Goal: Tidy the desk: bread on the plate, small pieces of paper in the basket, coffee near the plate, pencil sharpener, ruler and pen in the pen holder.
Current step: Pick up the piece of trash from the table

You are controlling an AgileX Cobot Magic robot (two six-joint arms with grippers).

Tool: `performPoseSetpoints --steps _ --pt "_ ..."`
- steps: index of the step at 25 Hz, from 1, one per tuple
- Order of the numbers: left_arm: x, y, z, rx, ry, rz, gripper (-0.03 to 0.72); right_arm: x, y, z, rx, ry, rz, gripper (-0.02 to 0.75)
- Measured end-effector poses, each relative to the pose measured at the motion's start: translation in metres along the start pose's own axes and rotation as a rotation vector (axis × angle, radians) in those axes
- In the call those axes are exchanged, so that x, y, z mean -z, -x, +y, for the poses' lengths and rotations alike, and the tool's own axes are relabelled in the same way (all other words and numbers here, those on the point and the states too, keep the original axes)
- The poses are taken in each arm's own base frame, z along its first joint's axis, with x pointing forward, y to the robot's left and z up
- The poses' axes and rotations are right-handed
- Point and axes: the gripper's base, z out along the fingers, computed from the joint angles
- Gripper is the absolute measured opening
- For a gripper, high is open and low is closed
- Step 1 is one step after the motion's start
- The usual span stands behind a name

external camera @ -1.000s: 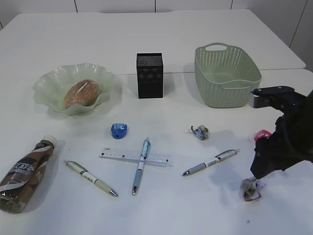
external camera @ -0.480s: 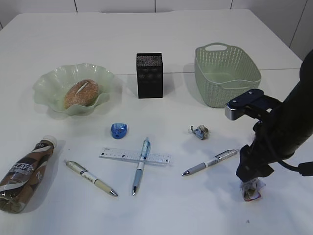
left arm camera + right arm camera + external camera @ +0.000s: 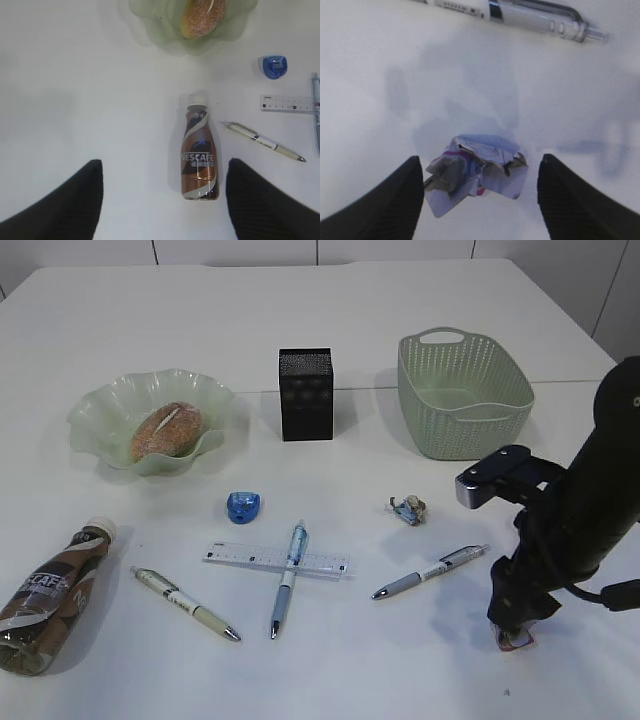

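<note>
My right gripper (image 3: 479, 167) is open and straddles a crumpled piece of paper (image 3: 476, 172) on the table; its fingers are apart from it on both sides. In the exterior view the right gripper (image 3: 517, 628) covers most of that paper (image 3: 518, 640). A second paper ball (image 3: 408, 509) lies near the middle. The bread (image 3: 165, 430) sits on the green plate (image 3: 105, 400). My left gripper (image 3: 163, 167) hangs open above the lying coffee bottle (image 3: 200, 152). The blue pencil sharpener (image 3: 243, 506), ruler (image 3: 276, 560) and three pens (image 3: 288, 578) (image 3: 185, 603) (image 3: 430, 571) lie loose.
The black pen holder (image 3: 306, 393) stands at the back centre and the green basket (image 3: 465, 395) at the back right. The blue pen lies across the ruler. The silver pen (image 3: 520, 12) lies just beyond the right gripper.
My right arm has swung in from the right edge and come down over the crumpled paper at the front right. Nothing else on the table has moved.
</note>
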Motion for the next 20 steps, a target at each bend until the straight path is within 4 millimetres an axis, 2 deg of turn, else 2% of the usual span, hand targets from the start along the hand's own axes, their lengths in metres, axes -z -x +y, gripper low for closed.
performPoseSetpoints --steps 13,20 --pt "0.000 0.000 0.001 -0.002 0.007 0.001 0.538 -0.012 -0.001 -0.001 -0.009 0.022 0.034 0.542" --pt "0.000 0.000 0.001 -0.002 0.007 0.001 0.538 -0.014 -0.001 -0.001 -0.010 0.026 0.037 0.449"
